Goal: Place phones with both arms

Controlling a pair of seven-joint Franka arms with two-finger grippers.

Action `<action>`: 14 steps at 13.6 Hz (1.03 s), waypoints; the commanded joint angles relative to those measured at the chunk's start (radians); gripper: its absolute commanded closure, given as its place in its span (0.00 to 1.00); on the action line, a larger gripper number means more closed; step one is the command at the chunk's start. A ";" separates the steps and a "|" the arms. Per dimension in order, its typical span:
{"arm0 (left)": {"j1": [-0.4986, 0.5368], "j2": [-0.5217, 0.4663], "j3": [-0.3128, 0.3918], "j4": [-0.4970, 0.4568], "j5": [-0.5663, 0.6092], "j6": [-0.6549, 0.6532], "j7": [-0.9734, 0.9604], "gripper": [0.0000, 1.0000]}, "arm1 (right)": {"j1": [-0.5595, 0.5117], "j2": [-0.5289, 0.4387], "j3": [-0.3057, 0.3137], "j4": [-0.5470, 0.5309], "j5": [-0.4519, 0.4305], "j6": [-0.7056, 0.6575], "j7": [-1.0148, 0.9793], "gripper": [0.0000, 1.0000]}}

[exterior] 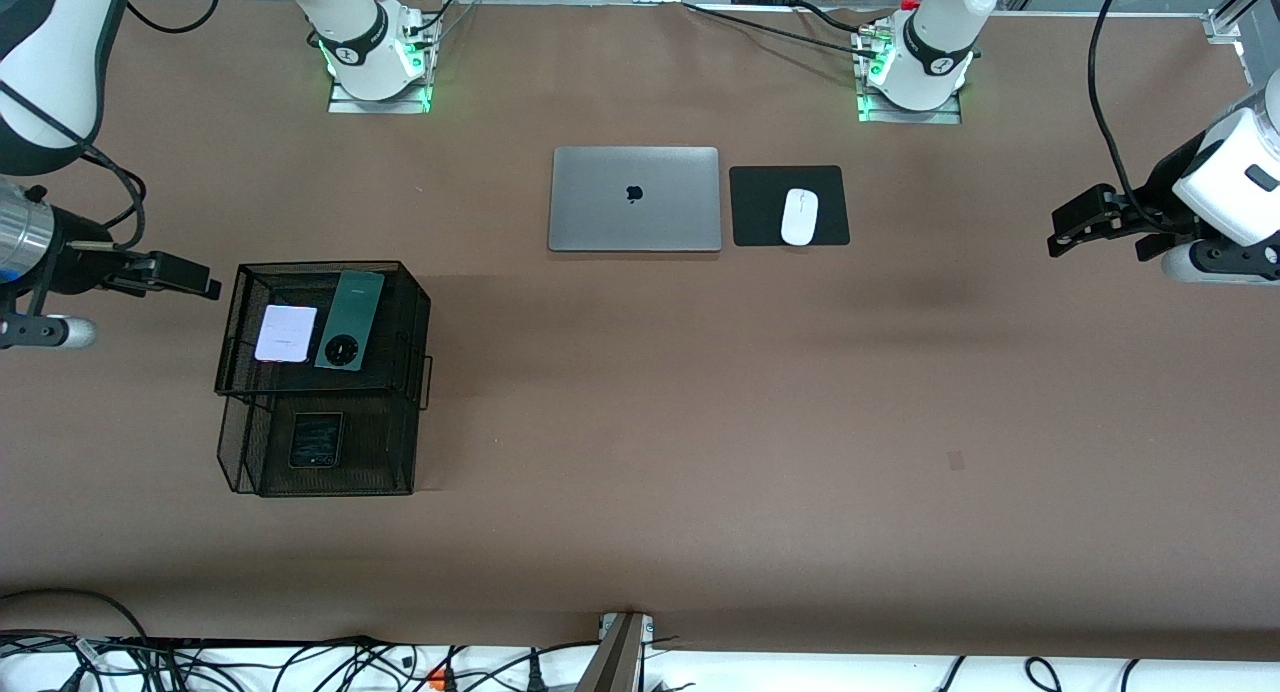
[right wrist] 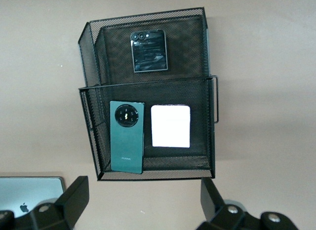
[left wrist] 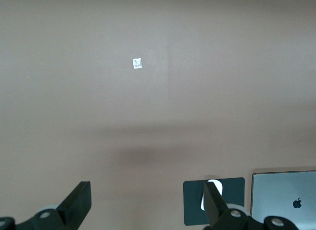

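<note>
Both grippers were wide open and held nothing. The right gripper (exterior: 205, 279) hung above the table just beside the rack (exterior: 322, 382), at the right arm's end; the left gripper (exterior: 1075, 227) hung over bare table at the left arm's end. The lilac phone (exterior: 286, 333) and green phone (exterior: 349, 320) lay side by side in the rack's upper tray. The black phone (exterior: 316, 440) lay in the lower tray, nearer the front camera.
</note>
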State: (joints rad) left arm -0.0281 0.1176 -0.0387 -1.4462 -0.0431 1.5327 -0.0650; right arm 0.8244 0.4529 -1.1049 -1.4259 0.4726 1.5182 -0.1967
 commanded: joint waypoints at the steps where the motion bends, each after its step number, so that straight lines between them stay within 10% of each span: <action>1: 0.005 -0.009 -0.004 -0.005 0.009 0.000 -0.003 0.00 | -0.042 0.047 0.028 0.070 0.043 -0.023 0.008 0.00; 4: 0.005 -0.009 -0.003 -0.005 0.009 0.001 -0.003 0.00 | -0.199 0.090 0.188 0.215 -0.003 -0.091 0.069 0.00; 11: 0.005 -0.010 -0.009 -0.003 0.009 0.001 -0.004 0.00 | -0.787 -0.058 1.093 0.221 -0.509 -0.083 0.223 0.00; 14: 0.005 -0.013 -0.010 -0.003 0.009 0.000 -0.004 0.00 | -0.860 -0.173 1.171 0.012 -0.514 0.083 0.247 0.00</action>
State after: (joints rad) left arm -0.0279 0.1176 -0.0402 -1.4461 -0.0431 1.5328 -0.0650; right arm 0.0135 0.4002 0.0063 -1.2220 -0.0202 1.4900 0.0291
